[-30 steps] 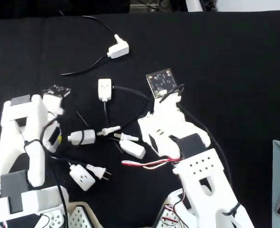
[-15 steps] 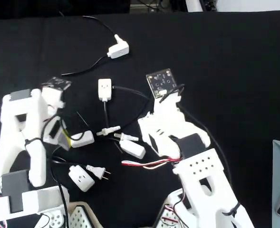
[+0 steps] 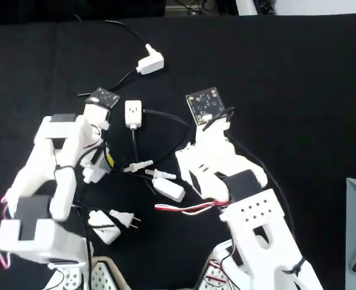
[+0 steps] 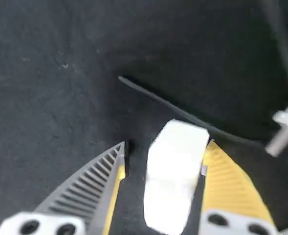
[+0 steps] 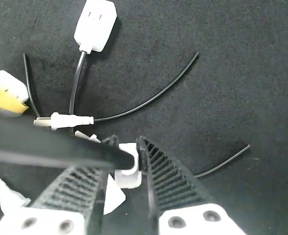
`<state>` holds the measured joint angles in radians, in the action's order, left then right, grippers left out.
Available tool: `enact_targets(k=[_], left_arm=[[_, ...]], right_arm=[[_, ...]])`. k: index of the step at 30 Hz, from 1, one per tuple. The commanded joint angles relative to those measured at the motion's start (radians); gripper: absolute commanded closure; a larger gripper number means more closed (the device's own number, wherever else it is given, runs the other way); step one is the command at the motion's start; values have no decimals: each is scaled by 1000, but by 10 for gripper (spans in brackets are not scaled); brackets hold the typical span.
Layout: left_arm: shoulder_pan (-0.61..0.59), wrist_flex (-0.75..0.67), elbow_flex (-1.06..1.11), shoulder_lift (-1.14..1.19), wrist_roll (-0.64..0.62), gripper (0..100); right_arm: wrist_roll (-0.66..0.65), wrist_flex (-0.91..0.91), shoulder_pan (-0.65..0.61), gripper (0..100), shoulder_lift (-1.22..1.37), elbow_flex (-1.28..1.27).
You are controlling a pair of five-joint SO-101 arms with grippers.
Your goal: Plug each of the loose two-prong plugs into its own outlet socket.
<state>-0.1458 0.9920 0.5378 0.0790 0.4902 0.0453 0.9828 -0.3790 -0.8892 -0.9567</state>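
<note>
Two-prong plug (image 3: 138, 166) lies flat on the black table (image 3: 298, 90) between the two grippers, its prongs turned toward the left gripper (image 4: 168, 144). Between that gripper's fingers sits a blurred white block (image 4: 175, 171); whether it is a socket cannot be told. The block rests against the yellow-padded finger (image 4: 227, 181), with a dark gap to the other finger, so the jaws stand partly open around it.

In the right wrist view a dark out-of-focus bar (image 5: 55, 147) crosses in front and hides part of the right gripper (image 5: 127, 142). Its jaws are closed tight on a small white connector (image 5: 130, 171), whose far end is covered.

An outlet socket (image 3: 133, 113) lies face up beyond the plug, well apart from both jaws. A second socket (image 3: 102, 225) and a second plug (image 3: 120, 217) lie near the left arm's base, and a socket with a plug (image 3: 148, 62) already in it lies far off.
</note>
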Motion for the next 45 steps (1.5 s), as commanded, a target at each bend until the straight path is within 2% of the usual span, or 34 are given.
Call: enact_targets(k=[1, 7, 19, 26, 29, 32, 37, 40, 45], left_arm=[[-47, 35, -143, 68, -31, 746], [-48, 203, -262, 63, -52, 749], [-94, 235, -211, -127, -49, 746], [-47, 371, -176, -279, -52, 750], [-25, 354, -107, -305, -52, 750], [-18, 272, -30, -293, -54, 751], [-108, 75, 47, -264, -54, 751], [-160, 57, 42, -265, -54, 750], [-179, 54, 28, -258, -54, 751]], right_arm=[[0, 3, 15, 986, -16, 25], [0, 3, 15, 986, -16, 25], [0, 3, 15, 986, -16, 25], [0, 3, 11, 986, -16, 25], [0, 3, 12, 986, -16, 24], [0, 3, 12, 986, -16, 24], [0, -3, 11, 986, -21, 8], [0, -3, 11, 986, -21, 4], [0, -3, 11, 986, -21, 5]])
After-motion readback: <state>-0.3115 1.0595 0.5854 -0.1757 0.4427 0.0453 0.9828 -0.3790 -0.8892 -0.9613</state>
